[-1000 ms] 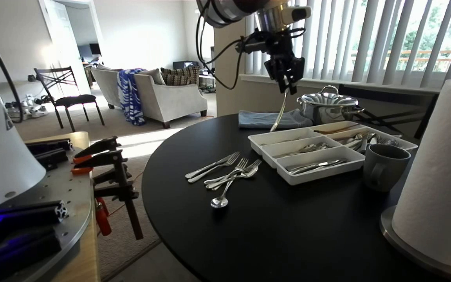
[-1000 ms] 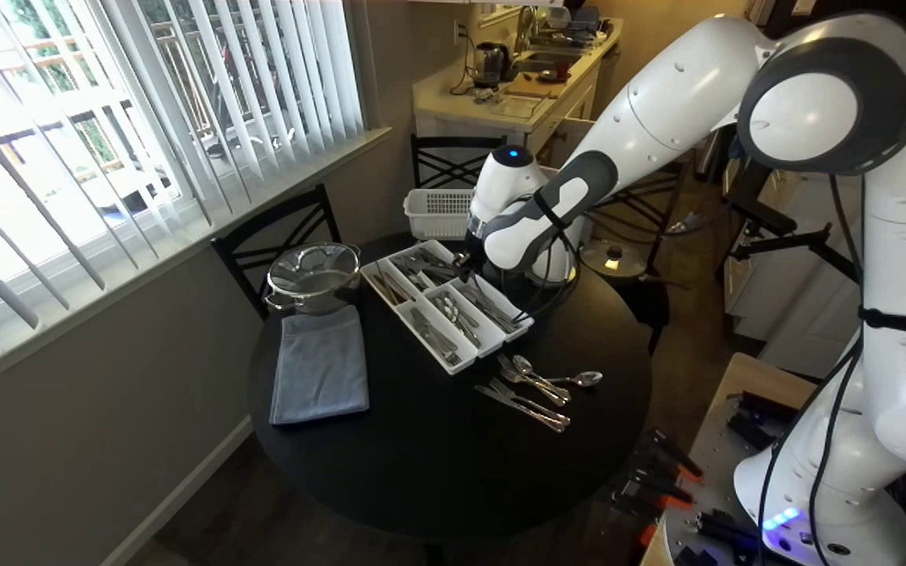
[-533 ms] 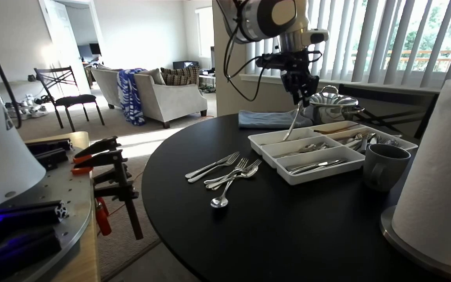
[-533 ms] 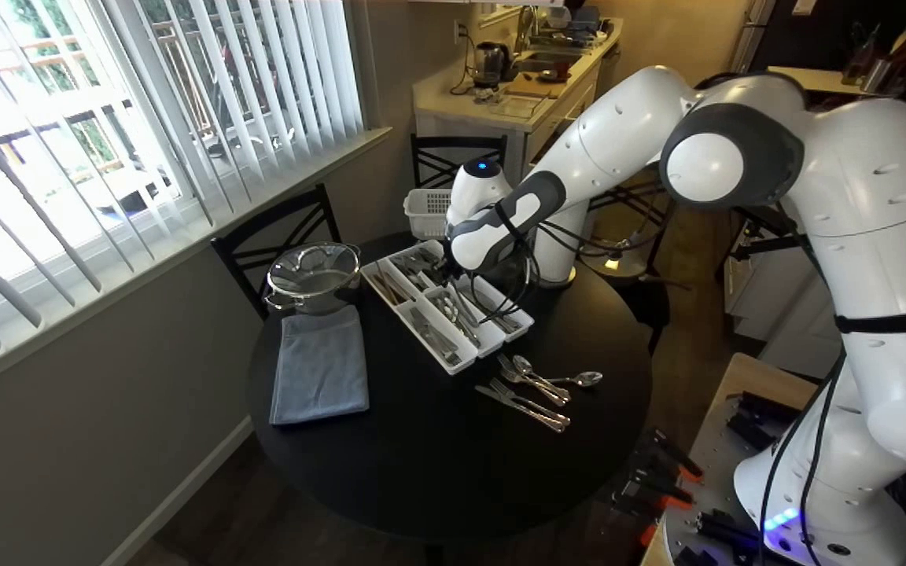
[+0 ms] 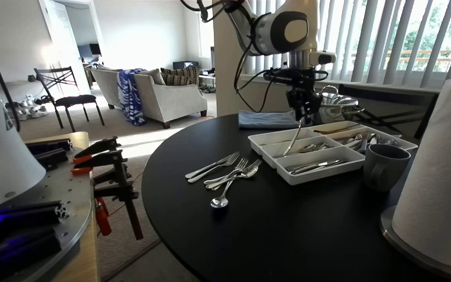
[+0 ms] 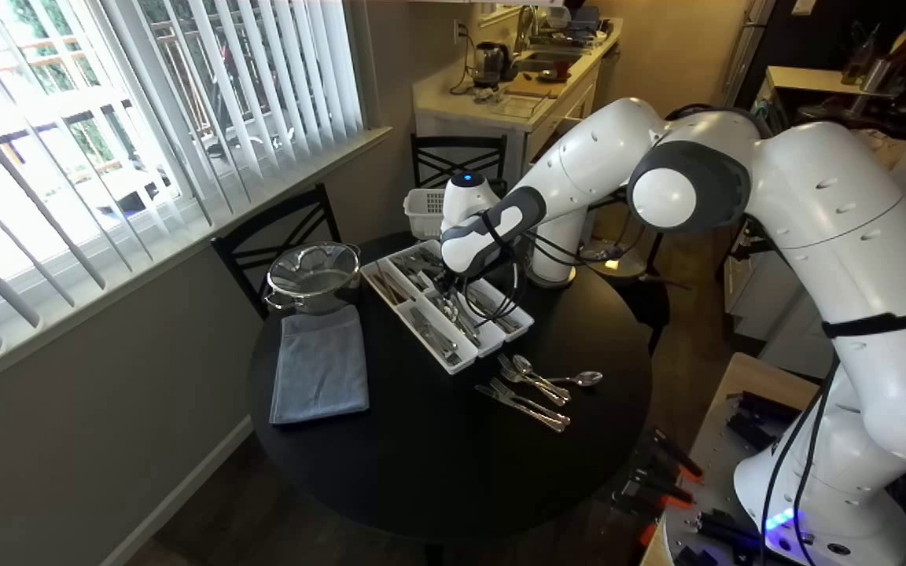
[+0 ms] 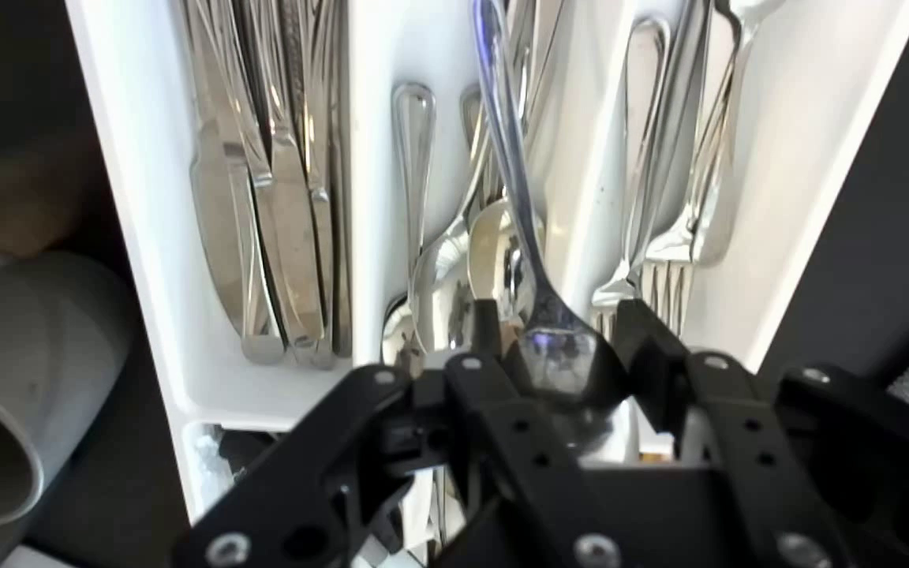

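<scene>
My gripper [image 7: 561, 339] is shut on the bowl of a silver spoon [image 7: 514, 166]. The fingers stand on both sides of the bowl. The handle points down into the middle compartment of the white cutlery tray [image 5: 323, 173]. In an exterior view the spoon [image 5: 294, 139] hangs tilted, its handle end inside that compartment. I cannot tell whether it touches the cutlery there. Spoons [image 7: 443, 276] lie below it in the wrist view. Knives [image 7: 293, 205] lie in the compartment to the left and forks [image 7: 663, 244] in the one to the right.
Loose forks, spoons and a knife [image 5: 208, 170] lie on the black round table [image 5: 288, 235] before the tray. A grey mug [image 5: 386, 166] and a paper towel roll [image 5: 429, 176] stand beside it. A lidded pot [image 6: 315, 275], folded blue cloth [image 6: 319, 365] and white basket [image 6: 425, 212] stand around.
The gripper has moved down and across the tray with the spoon. The spoon's handle end has passed from behind the tray, over the far compartment, into the middle compartment.
</scene>
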You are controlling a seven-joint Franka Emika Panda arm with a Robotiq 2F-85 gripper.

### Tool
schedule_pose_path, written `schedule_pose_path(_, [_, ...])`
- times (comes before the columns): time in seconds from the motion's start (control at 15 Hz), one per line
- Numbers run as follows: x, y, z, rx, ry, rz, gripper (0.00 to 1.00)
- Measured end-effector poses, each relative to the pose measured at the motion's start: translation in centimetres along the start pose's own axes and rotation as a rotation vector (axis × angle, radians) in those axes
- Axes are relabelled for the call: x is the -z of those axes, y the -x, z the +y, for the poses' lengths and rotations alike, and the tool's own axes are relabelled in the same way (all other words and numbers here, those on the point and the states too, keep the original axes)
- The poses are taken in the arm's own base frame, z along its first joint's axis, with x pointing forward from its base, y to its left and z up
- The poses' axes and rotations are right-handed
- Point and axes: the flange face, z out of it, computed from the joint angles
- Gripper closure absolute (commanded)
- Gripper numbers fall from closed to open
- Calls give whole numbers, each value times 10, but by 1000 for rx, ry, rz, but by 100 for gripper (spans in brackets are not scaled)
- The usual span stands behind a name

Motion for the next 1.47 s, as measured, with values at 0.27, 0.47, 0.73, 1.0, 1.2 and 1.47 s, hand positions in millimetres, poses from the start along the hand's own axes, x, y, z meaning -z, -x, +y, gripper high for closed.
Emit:
schedule_pose_path(0.27, [-12, 1, 3, -10, 7, -124, 15])
schedule_pose_path(0.47, [-4, -6, 2, -9, 6, -118, 1])
schedule_pose_path(0.73, [36, -15, -12, 11, -7, -28, 0])
schedule_pose_path(1.0, [74, 10, -33, 71, -28, -1, 0])
schedule_pose_path(1.2, [74, 45, -38, 102, -39, -1, 0])
schedule_pose_path(1.47, [38, 116, -38, 108, -49, -74, 0])
